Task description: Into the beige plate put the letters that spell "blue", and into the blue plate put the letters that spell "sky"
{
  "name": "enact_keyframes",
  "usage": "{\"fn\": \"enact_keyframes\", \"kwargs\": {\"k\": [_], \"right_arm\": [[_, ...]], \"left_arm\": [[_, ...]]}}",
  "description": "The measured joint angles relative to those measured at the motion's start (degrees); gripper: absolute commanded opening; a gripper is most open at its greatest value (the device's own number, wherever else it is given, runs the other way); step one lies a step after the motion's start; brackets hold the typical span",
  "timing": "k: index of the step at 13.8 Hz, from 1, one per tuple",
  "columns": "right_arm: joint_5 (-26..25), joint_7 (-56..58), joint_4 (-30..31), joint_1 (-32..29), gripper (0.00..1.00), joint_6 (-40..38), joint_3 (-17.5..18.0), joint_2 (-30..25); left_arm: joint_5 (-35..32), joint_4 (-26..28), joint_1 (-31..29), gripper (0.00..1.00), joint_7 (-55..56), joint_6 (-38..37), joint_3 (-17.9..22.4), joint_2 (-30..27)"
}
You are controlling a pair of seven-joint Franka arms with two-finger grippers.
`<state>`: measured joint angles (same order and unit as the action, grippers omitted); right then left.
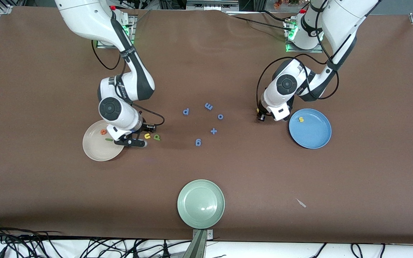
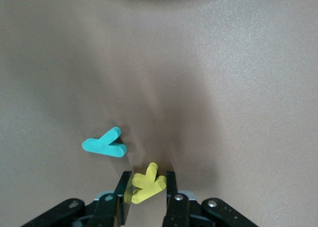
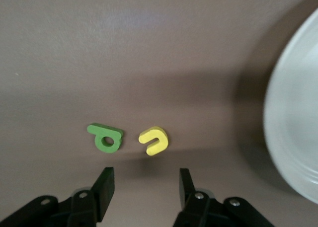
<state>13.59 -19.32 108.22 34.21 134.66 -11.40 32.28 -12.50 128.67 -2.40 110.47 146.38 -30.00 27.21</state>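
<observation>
Yellow foam k sits pinched between the left gripper fingers, needing lifting; the right gripper hangs wide just beside the yellow foam u.

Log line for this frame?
left gripper: shut on yellow k; right gripper: open by yellow u; beige plate: orange e, green l; blue plate: yellow s

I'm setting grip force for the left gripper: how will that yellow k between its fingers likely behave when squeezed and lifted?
The yellow k looks like thick, matte foam, so it is probably very light and may compress slightly. Its flat faces should not roll, but its angled limbs may twist between the left gripper fingers. The teal y lies apart on the table, so is unlikely to be disturbed.
</observation>
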Motion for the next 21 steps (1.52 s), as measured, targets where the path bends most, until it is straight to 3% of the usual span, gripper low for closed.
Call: {"fn": "enact_keyframes", "kwargs": {"k": [8, 14, 21], "right_arm": [[-0.01, 5.66, 4.35, -0.05, 0.63, 7.78, -0.2, 0.94], [-0.01, 6.36, 4.08, -0.05, 0.62, 8.89, -0.26, 1.01], [-0.01, 7.75, 3.46, -0.27, 0.54, 9.01, -0.42, 1.08]], "left_arm": [[-2.12, -1.06, -1.75, 0.11, 1.75, -0.38, 0.16, -0.98], [-2.26, -5.96, -5.8, 0.12, -1.35, -7.74, 0.18, -3.35], [-2.38, -6.86, -18.96, 0.16, -19.9, -10.74, 0.64, -3.69]]}}
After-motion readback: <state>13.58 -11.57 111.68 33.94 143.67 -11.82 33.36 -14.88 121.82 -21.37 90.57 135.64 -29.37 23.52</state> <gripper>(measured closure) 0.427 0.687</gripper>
